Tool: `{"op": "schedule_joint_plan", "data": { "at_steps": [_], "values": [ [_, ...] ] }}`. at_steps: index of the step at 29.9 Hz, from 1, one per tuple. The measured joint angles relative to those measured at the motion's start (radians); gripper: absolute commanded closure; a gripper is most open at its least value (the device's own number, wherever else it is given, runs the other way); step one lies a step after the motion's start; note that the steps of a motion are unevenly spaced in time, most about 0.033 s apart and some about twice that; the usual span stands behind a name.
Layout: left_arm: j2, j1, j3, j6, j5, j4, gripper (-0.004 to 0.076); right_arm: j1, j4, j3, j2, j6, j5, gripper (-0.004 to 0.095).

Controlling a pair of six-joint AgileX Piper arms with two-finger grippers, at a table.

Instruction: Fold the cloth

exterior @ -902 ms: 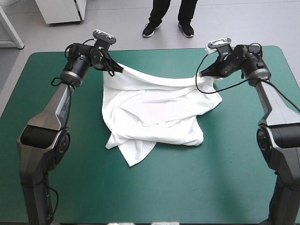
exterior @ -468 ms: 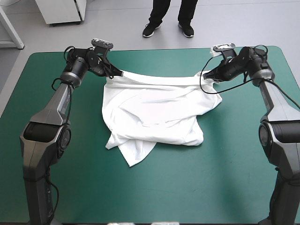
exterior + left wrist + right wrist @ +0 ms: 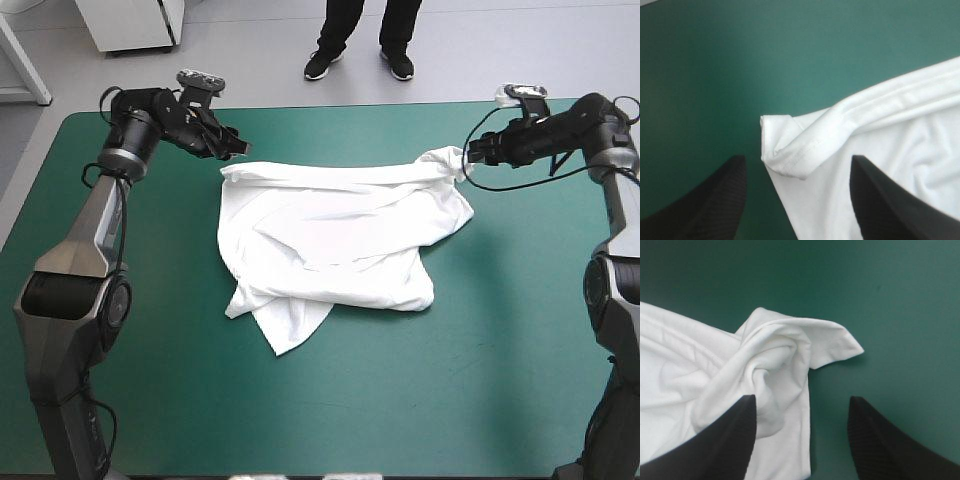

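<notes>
Two grippers: both were open and empty, each at a far corner of the shirt.
Left gripper: its fingers were spread wide with nothing held. It hung over the cover just past the shirt's far-left corner, near the table's far edge.
Left wrist view: the black fingers stood well apart. A rolled, hemmed corner of the shirt lay ahead of them, in line with the gap. Cloth ran on past one finger, and bare cover lay past the other.
Right gripper: its fingers were also spread and gripped nothing. It sat just beside the shirt's far-right corner. The high view did not show whether it touched the cloth.
Right wrist view: a twisted bunch of cloth with a pointed, hemmed tip lay ahead of the gap. One finger stood over the cloth and the other over bare cover.
Shirt: it was white and lay on the table around the middle, reaching toward the far side. Its far edge ran as a nearly straight band from one gripper to the other. The body was rumpled and creased. Its near edge was doubled over, with one flap pointing toward the near-left.
Cover: it was teal-green and showed on every side of the shirt.
</notes>
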Motion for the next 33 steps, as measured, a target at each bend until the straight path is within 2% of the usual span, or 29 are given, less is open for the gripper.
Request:
{"op": "schedule_joint_plan", "data": {
  "at_steps": [8, 15, 19, 23, 26, 33],
  "values": [
    [-0.182, -0.005, 0.101, -0.008, 0.177, -0.018, 0.0265, -0.057, 0.022, 0.068, -0.136, -0.016, 0.067, 0.0358],
    [-0.4, -0.075, 0.435, -0.014, 0.202, 0.017, 0.0265, -0.057, 0.019, 0.27, -0.293, -0.044, 0.049, 0.0358],
    [-0.504, -0.15, 0.644, -0.018, 0.203, 0.09, 0.0265, -0.057, -0.026, 0.385, -0.384, -0.05, 0.015, 0.0358],
    [-0.539, -0.193, 0.796, -0.035, 0.177, 0.132, 0.0265, -0.057, -0.089, 0.497, -0.463, -0.052, -0.022, 0.0358],
    [-0.539, -0.201, 0.887, -0.036, 0.111, 0.131, 0.0265, -0.057, -0.12, 0.562, -0.511, -0.052, -0.044, 0.0358],
    [-0.539, -0.201, 0.985, 0.001, -0.013, 0.074, 0.0265, -0.034, -0.146, 0.589, -0.531, -0.051, -0.064, 0.0358]
  ]
}}
